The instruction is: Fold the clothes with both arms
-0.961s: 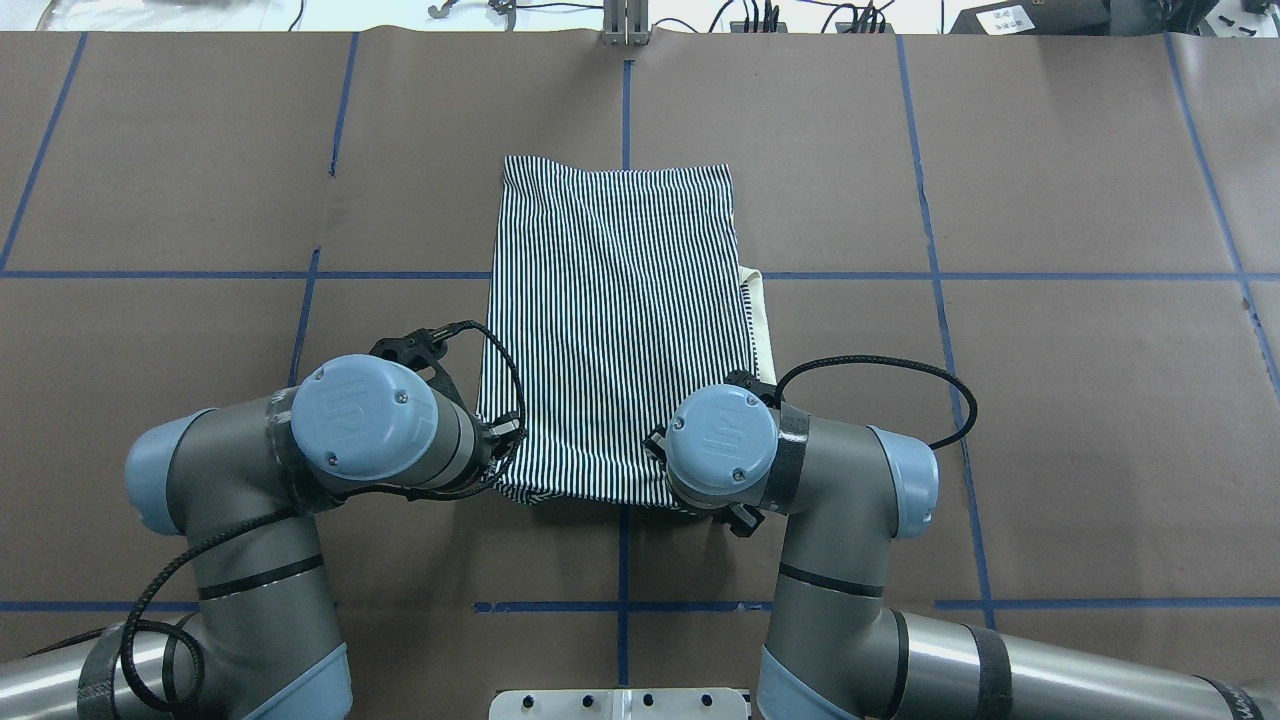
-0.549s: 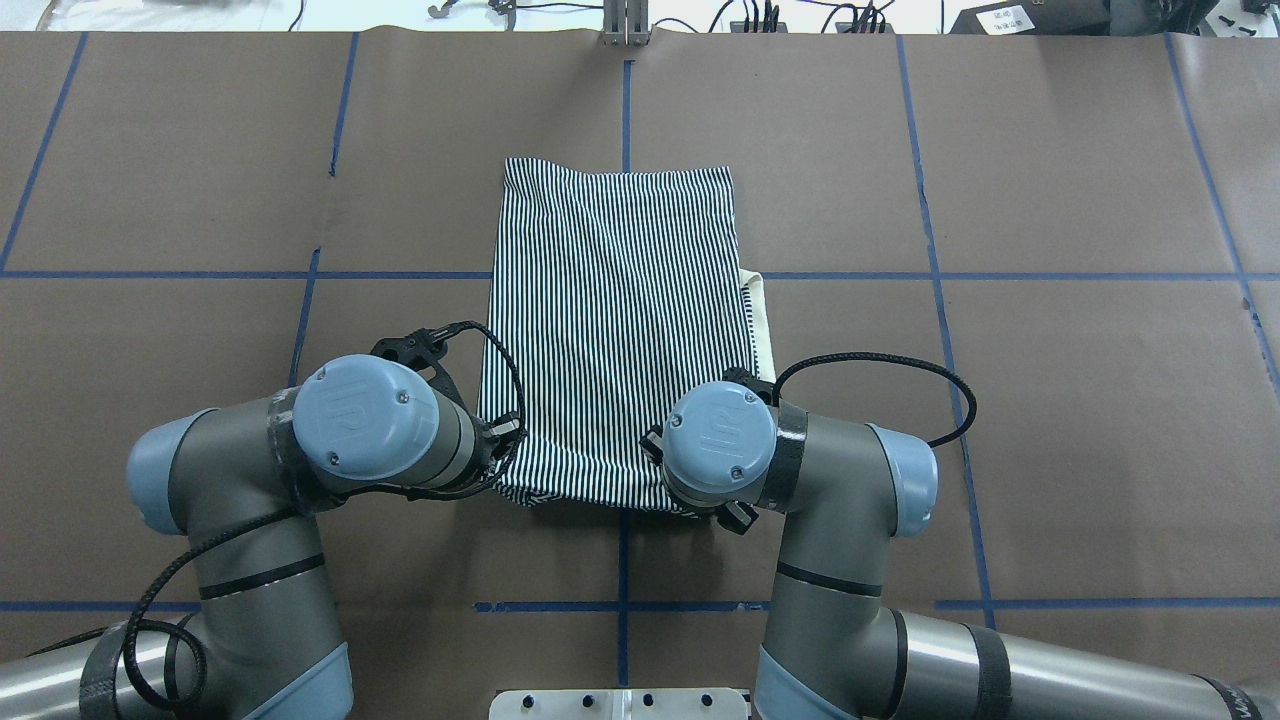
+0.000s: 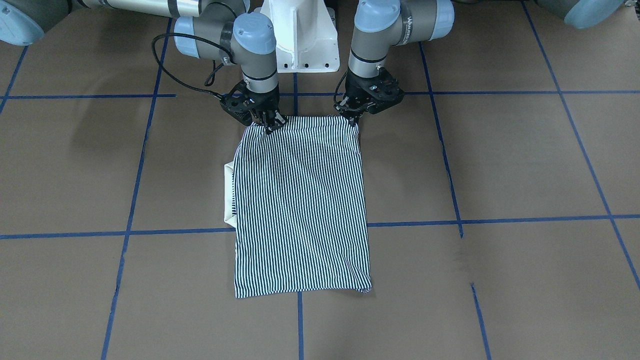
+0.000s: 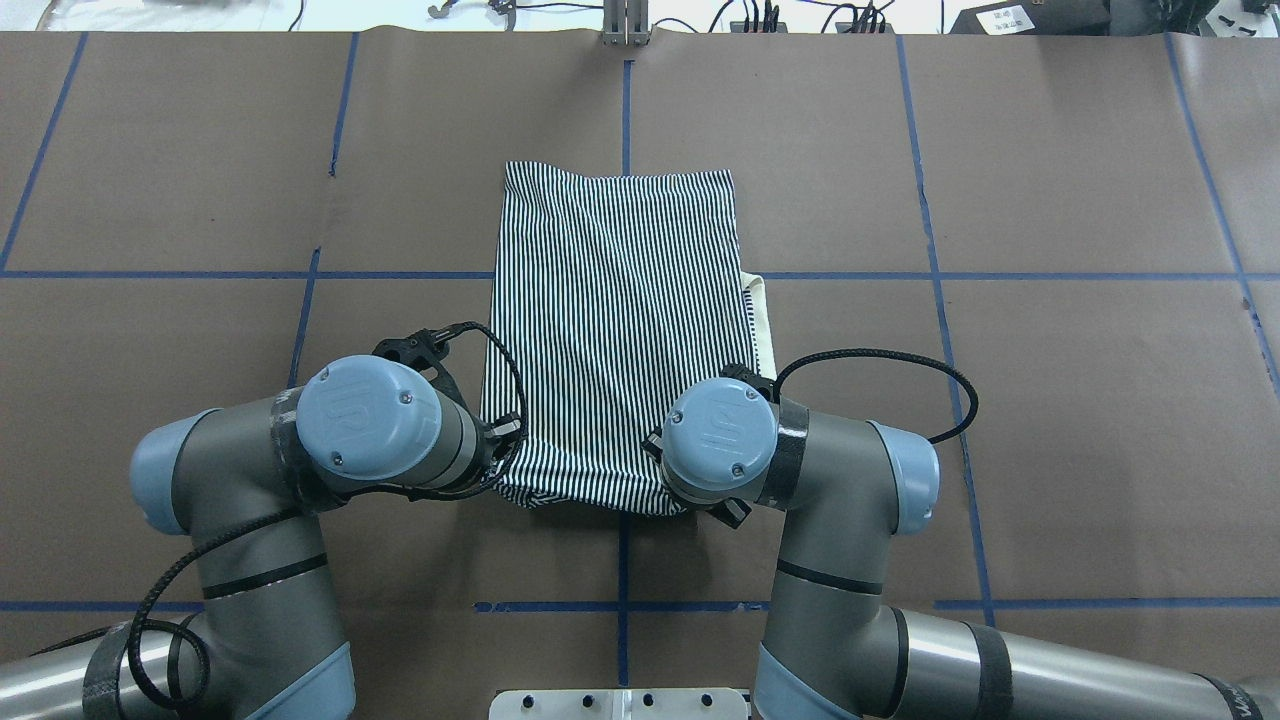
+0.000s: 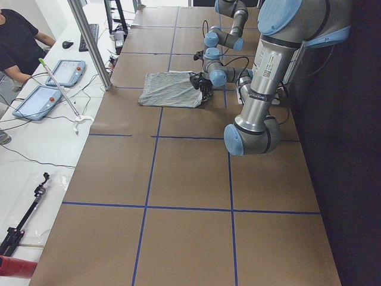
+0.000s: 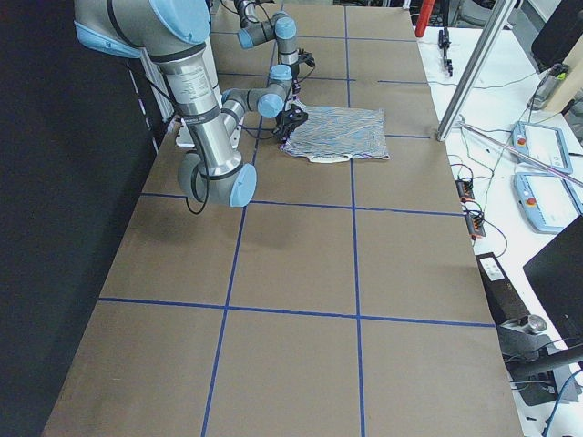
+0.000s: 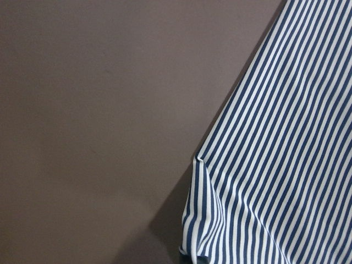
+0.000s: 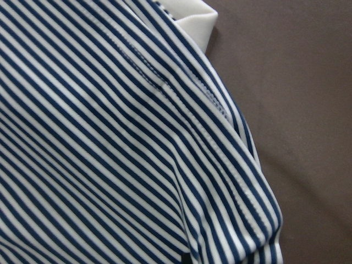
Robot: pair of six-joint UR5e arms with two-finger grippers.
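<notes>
The brown paper-covered tabletop carries the striped polo shirt at its middle, laid as a long rectangle with the cream collar peeking out on the robot's right. The left arm and right arm bend over the shirt's end nearest the robot. There the left hand and right hand each pinch a corner, fingers closed on cloth that is raised a little off the surface. This looks like a pull of the shirt toward the robot. Next, both corners should travel together evenly toward the robot. Alongside runs a white bench with an operator and tablets. Blue tape lines grid the paper.
</notes>
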